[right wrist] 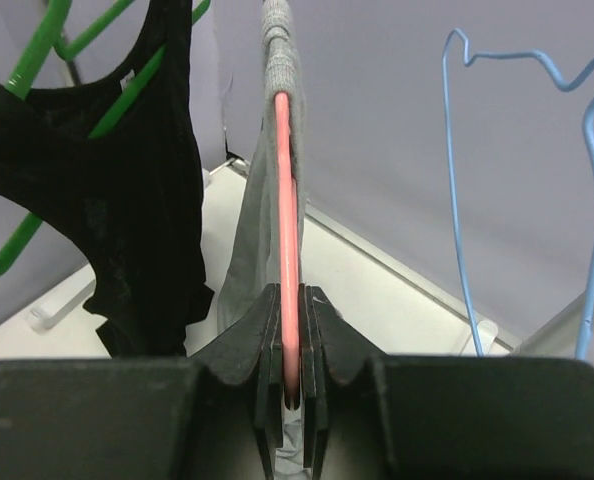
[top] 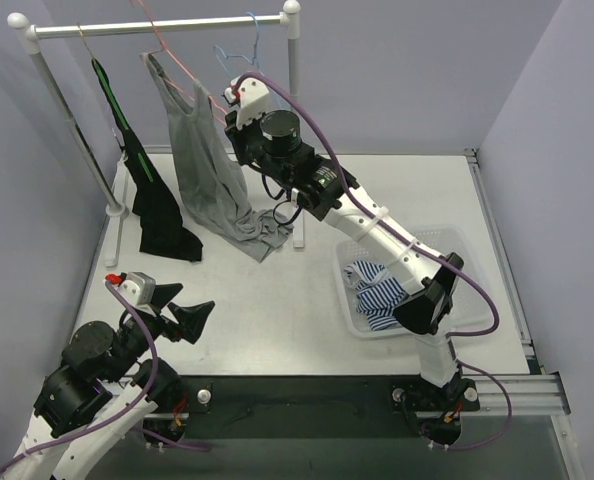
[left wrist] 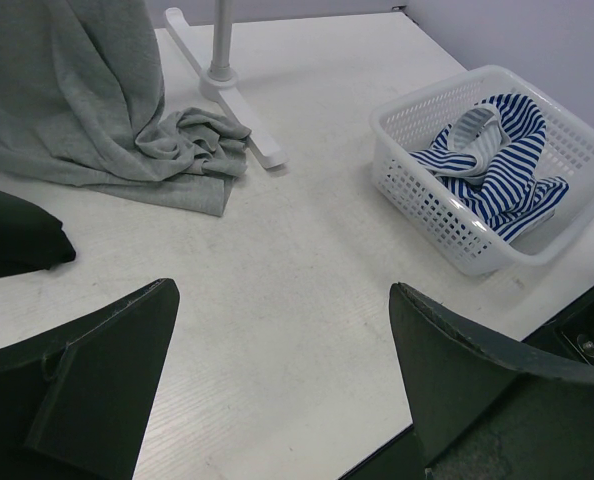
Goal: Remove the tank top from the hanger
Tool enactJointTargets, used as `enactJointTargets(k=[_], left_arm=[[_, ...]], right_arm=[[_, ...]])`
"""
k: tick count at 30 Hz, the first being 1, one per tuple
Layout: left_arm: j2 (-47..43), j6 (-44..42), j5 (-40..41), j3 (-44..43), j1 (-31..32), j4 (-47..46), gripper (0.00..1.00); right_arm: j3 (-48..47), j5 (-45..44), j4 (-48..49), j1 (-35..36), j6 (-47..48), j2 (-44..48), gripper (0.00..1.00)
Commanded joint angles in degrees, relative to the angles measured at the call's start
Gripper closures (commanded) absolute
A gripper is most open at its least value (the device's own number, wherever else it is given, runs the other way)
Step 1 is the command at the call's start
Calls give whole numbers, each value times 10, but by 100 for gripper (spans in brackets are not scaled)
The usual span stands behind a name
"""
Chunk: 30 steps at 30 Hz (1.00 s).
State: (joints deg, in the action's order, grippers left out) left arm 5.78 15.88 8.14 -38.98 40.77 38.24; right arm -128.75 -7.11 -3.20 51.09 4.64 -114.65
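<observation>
Left gripper (top: 189,320) sits low, jaws spread. Right gripper (right wrist: 292,300) pinches pink hanger (right wrist: 287,200) on rail (top: 157,25). Grey tank top (top: 202,170) hangs from it, hem pooled on table (top: 277,310). Soft, light, limp; likely best taken at a shoulder strap.

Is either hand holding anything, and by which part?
Right hand is shut on the pink hanger, gripping its sloping arm. Left hand is open, holding nothing.

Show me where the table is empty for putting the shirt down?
Widest bare patch: the middle of the table, between the hem of the gray tank top, the basket and the open left gripper. Another lies behind the basket, far right. Crowded: far left, where the black tank top and gray one pool.
</observation>
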Motion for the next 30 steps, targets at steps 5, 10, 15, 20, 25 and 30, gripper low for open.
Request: enactJointTargets(k=[5, 10, 15, 20, 25, 30], left_arm=[[-3, 2, 4, 0, 0, -31, 3], [-1, 0, -1, 0, 0, -33, 3], [-2, 0, -2, 0, 0, -32, 3], [-1, -1, -4, 0, 0, -33, 3], [-1, -2, -5, 0, 0, -33, 3], [-2, -1, -4, 0, 0, -33, 3]], right_arm=[[21, -20, 97, 9, -15, 60, 100], [30, -22, 105, 11, -21, 68, 100], [42, -20, 113, 16, -18, 81, 100], [67, -11, 129, 20, -18, 98, 100], [81, -11, 135, 26, -18, 108, 100], [92, -8, 151, 30, -18, 111, 100]])
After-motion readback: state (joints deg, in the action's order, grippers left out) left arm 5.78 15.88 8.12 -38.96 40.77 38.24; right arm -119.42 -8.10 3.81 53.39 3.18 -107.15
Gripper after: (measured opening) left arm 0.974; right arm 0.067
